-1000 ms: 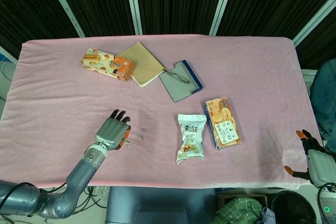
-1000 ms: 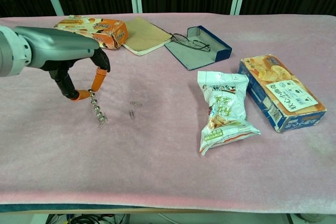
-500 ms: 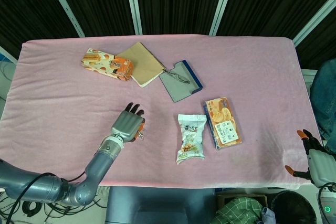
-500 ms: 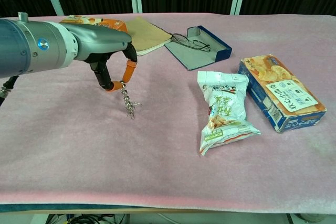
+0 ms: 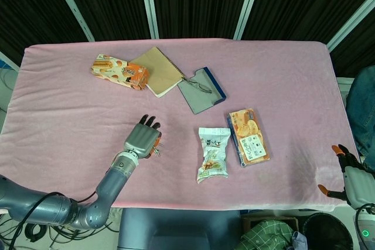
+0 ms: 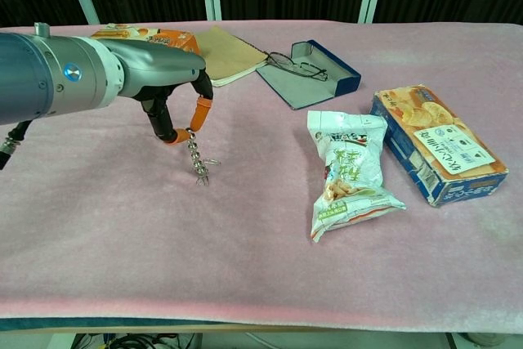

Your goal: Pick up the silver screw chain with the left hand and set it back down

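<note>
The left hand point(image 6: 176, 108) pinches the top of the screw chain point(image 6: 197, 161) between two orange fingertips point(image 6: 200, 112), left of the table's middle. The chain hangs down from the pinch, and its lower end touches or nearly touches the pink cloth point(image 6: 245, 251); which of the two cannot be told. In the head view the hand point(image 5: 142, 139) shows from the back, with the chain point(image 5: 157, 149) just at its right edge.

The right hand point(image 5: 351, 177) is at the near right corner, off the table edge, with its fingers spread and holding nothing.

Right of the chain lie a snack bag point(image 6: 350, 171) and a cracker box point(image 6: 437, 143). Far off lie an open glasses case point(image 6: 315, 75) with glasses point(image 6: 288, 60), a notebook point(image 6: 225, 53) and an orange box point(image 6: 143, 38).
</note>
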Robot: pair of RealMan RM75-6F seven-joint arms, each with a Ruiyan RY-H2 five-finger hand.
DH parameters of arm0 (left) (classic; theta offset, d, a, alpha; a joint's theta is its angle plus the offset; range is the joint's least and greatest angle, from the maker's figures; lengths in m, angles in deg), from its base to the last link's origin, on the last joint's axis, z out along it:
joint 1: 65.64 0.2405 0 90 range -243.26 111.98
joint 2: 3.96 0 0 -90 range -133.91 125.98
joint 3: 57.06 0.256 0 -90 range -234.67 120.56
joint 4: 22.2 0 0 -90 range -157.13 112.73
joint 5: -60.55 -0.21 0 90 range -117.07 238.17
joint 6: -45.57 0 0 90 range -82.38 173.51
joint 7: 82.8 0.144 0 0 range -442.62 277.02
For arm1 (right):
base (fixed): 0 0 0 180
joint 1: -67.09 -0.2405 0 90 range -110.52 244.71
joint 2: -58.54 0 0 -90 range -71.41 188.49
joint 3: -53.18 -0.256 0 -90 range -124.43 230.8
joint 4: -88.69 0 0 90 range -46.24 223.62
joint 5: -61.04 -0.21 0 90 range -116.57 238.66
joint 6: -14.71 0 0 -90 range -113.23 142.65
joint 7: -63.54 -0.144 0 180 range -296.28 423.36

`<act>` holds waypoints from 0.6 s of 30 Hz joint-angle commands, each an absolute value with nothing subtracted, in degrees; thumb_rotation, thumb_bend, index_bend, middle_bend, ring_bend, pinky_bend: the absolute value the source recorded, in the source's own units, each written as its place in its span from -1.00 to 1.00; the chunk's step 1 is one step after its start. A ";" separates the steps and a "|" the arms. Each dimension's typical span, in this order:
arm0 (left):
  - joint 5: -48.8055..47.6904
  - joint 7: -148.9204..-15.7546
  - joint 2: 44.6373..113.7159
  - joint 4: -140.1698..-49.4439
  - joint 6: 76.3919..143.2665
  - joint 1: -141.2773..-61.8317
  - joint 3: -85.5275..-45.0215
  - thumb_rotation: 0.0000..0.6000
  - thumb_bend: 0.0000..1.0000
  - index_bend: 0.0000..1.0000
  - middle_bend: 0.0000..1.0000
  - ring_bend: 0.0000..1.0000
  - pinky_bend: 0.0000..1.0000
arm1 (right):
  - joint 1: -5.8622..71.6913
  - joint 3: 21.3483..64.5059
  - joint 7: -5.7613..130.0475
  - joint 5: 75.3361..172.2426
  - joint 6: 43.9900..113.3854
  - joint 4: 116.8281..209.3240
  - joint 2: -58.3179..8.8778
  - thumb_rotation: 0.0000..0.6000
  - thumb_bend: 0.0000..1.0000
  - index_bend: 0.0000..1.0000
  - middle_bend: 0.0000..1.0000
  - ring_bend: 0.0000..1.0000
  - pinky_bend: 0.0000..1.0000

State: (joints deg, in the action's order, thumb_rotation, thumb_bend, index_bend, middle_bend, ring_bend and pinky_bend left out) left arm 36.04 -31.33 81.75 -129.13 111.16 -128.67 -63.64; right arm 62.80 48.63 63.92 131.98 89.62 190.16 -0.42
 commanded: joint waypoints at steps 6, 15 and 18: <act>36.65 -31.16 82.41 -127.79 111.01 -129.12 -63.66 1.00 -0.01 0.14 -0.63 -1.00 -1.00 | 62.78 48.58 63.84 131.86 89.56 190.15 -0.40 1.00 -0.83 -1.00 -1.00 -0.87 -0.65; 35.41 -31.96 83.42 -126.01 110.19 -129.12 -63.40 1.00 -0.02 0.14 -0.63 -1.00 -1.00 | 62.77 48.54 63.81 131.76 89.52 190.18 -0.37 1.00 -0.83 -1.00 -1.00 -0.87 -0.65; 35.01 -32.16 83.60 -125.78 110.12 -129.08 -63.34 1.00 -0.02 0.14 -0.63 -1.00 -1.00 | 62.76 48.54 63.82 131.79 89.53 190.16 -0.38 1.00 -0.83 -1.00 -1.00 -0.87 -0.65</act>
